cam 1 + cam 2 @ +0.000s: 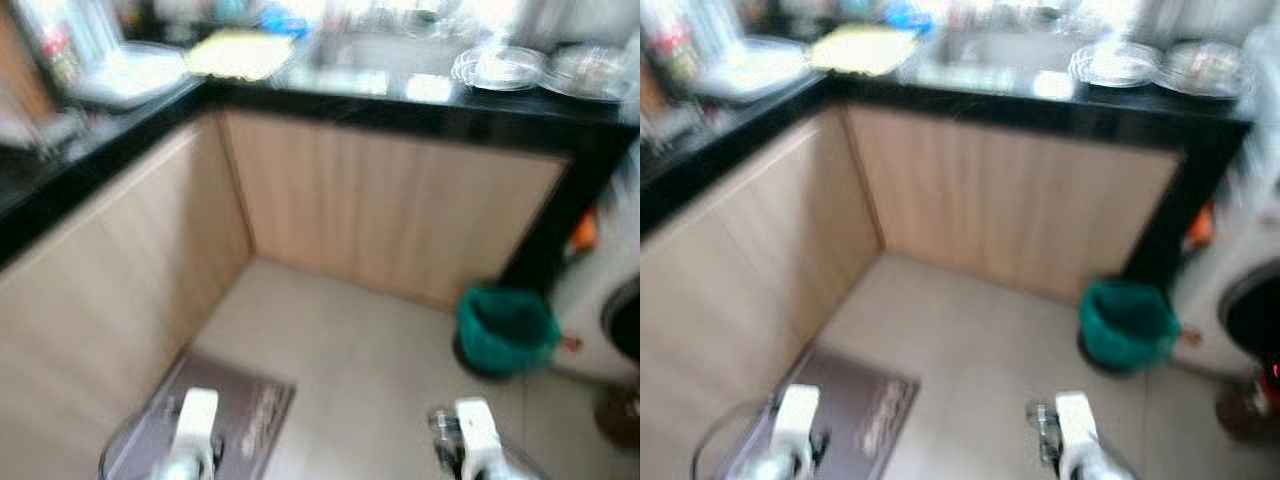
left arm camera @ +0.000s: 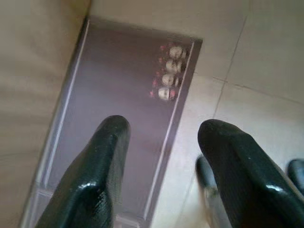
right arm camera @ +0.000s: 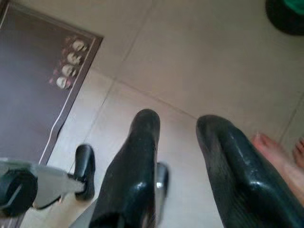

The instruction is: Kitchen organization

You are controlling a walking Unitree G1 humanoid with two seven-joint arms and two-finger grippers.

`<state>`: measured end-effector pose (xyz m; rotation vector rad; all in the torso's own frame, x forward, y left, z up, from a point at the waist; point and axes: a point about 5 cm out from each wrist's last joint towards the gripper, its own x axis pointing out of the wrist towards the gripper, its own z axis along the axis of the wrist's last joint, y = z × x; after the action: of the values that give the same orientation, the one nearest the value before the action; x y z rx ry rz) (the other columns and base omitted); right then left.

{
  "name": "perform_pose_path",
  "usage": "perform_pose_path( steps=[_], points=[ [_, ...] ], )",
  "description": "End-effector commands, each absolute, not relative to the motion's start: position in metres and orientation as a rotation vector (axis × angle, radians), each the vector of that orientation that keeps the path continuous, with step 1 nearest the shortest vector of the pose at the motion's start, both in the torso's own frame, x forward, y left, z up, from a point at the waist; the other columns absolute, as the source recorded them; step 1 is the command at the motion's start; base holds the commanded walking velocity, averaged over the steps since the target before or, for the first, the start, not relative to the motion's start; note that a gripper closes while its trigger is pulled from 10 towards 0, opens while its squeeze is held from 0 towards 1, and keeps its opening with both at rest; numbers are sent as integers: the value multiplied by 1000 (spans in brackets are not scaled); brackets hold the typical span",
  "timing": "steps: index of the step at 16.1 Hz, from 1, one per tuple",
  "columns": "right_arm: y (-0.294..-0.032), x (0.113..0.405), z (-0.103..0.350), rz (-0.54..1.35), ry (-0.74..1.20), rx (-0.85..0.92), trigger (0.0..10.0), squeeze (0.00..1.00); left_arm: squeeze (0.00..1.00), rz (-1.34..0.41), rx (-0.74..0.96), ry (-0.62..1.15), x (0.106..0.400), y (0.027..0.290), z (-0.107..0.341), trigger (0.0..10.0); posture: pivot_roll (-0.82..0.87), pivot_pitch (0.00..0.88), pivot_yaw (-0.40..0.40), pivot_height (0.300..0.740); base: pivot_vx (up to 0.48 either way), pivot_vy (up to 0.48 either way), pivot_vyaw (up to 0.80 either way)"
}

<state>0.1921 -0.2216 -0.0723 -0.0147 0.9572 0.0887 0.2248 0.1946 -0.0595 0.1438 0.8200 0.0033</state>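
A black L-shaped countertop [image 1: 420, 112] runs over pale wooden cabinet fronts [image 1: 390, 215]; the head views are blurred. On it lie a yellow flat item [image 1: 240, 52], a white tray [image 1: 135, 72] and steel plates [image 1: 497, 66]. Both arms hang low, the left arm [image 1: 195, 425] over a brown floor mat [image 1: 235, 405] and the right arm [image 1: 475, 430] over pale tiles. My left gripper [image 2: 164, 128] is open above the mat [image 2: 118, 80] with nothing between its fingers. My right gripper [image 3: 179, 121] is open above the tiled floor, also holding nothing.
A green bin [image 1: 505, 328] stands on the floor by the cabinet's right end. A white washing machine [image 1: 610, 300] is at the far right. A person's bare toes [image 3: 280, 154] rest on the tiles near my right gripper. Open floor lies between mat and bin.
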Motion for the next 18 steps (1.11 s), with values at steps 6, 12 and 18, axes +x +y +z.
perform_pose_path(
  steps=[6, 12, 18],
  points=[
    [-227, 193, -71, 66, 947, -16, 10000, 0, 0, -11, 151, 841, 219, 193, -63, 10000, -69, 0, 64, 740, 293, 0, 0],
    [-227, 194, -70, 71, 946, -18, 10000, 0, 0, -11, 149, 834, 222, 192, -62, 10000, -68, 0, 61, 740, 294, 0, 0],
    [-227, 193, -70, 77, 954, -21, 10000, 0, 0, -12, 140, 826, 221, 193, -62, 10000, -71, 0, 61, 740, 94, 0, -643]
  ],
)
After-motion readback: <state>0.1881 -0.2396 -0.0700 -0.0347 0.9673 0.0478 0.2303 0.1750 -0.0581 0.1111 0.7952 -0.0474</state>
